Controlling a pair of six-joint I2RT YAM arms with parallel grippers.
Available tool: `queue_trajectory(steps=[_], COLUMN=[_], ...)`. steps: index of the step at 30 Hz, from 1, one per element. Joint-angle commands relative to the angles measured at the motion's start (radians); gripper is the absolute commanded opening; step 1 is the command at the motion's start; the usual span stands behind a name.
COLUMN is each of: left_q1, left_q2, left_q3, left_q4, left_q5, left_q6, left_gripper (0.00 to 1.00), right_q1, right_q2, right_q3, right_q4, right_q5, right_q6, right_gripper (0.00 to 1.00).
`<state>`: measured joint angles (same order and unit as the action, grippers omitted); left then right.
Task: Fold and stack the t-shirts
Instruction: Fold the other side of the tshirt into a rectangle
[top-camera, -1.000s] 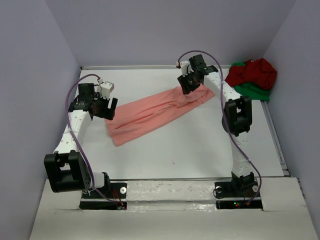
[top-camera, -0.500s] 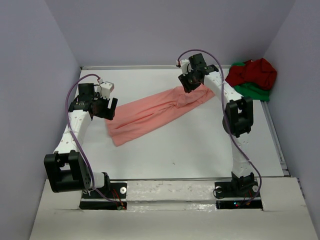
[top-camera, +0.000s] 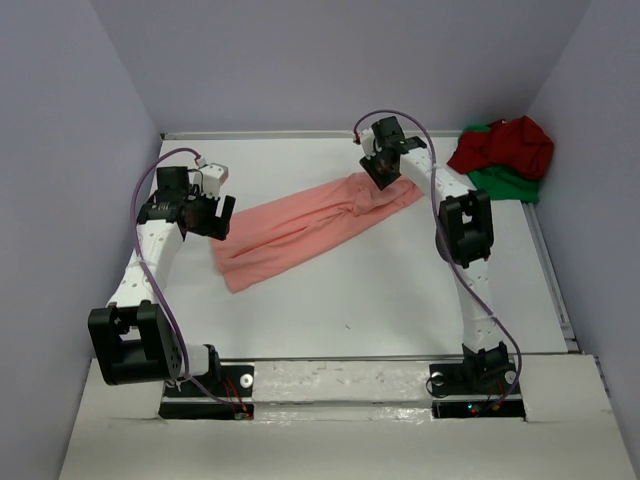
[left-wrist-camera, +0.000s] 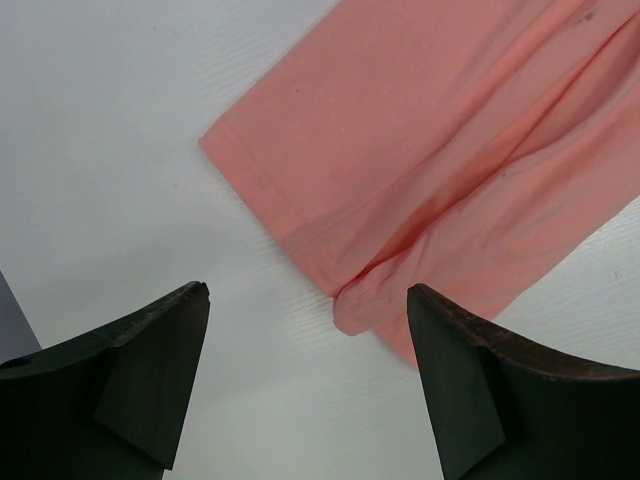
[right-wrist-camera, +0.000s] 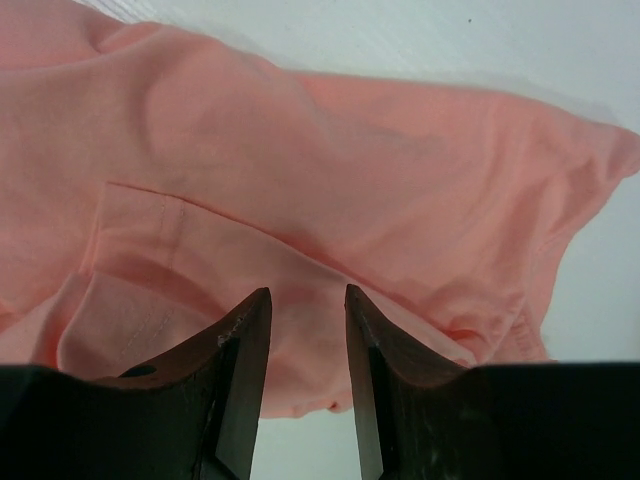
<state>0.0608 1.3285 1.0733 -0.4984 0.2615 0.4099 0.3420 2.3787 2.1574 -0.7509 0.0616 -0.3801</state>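
A salmon-pink t-shirt lies stretched out diagonally across the table, its low end near the left arm and its far end under the right arm. My left gripper hangs open just off that low end; in the left wrist view its wide-apart fingers frame the shirt's hem corner. My right gripper hovers right over the far end, where the pink cloth fills its wrist view. Its jaws stand narrowly apart with no fold pinched between them. The dark red t-shirt sits bunched on the green t-shirt at the far right.
Grey walls close in the table on the left, back and right. A raised rim runs along the table's right edge. Both arm bases stand at the near edge.
The right gripper has come down closer to the shirt's far end and its jaws have narrowed. The left arm and the shirts have not moved.
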Motion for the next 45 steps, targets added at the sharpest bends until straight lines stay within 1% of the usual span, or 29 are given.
queue_trajectory(steps=[1,17,33,41,42,44,45], left_q1=[-0.001,-0.001,-0.001,-0.003,-0.001,-0.003,-0.001], left_q2=[-0.011,0.008,0.049,0.046,0.046,0.043,0.043], left_q3=[0.001,0.005,0.031,0.030,0.028,0.027,0.027], left_q4=[-0.005,-0.006,-0.016,-0.015,-0.014,-0.014,-0.014], left_q5=[0.007,0.002,-0.001,-0.002,-0.002,-0.002,-0.002], left_q6=[0.004,0.004,0.003,0.003,0.004,0.004,0.004], left_gripper=[0.90,0.90,0.89,0.89,0.89,0.89,0.89], right_q1=[0.006,0.006,-0.003,-0.012,-0.012,-0.012,-0.012], right_q2=[0.008,0.059,0.076,0.059,0.050,0.042,0.037], right_q3=[0.051,0.108,0.071,0.042,0.032,0.019,0.012], right_q4=[0.030,0.059,0.062,0.058,0.056,0.058,0.056], right_q5=[0.053,0.118,0.109,0.098,0.096,0.095,0.095], right_q6=[-0.023,-0.063,-0.069,-0.072,-0.072,-0.075,-0.077], right_gripper=[0.41,0.42,0.40,0.26,0.21,0.16,0.06])
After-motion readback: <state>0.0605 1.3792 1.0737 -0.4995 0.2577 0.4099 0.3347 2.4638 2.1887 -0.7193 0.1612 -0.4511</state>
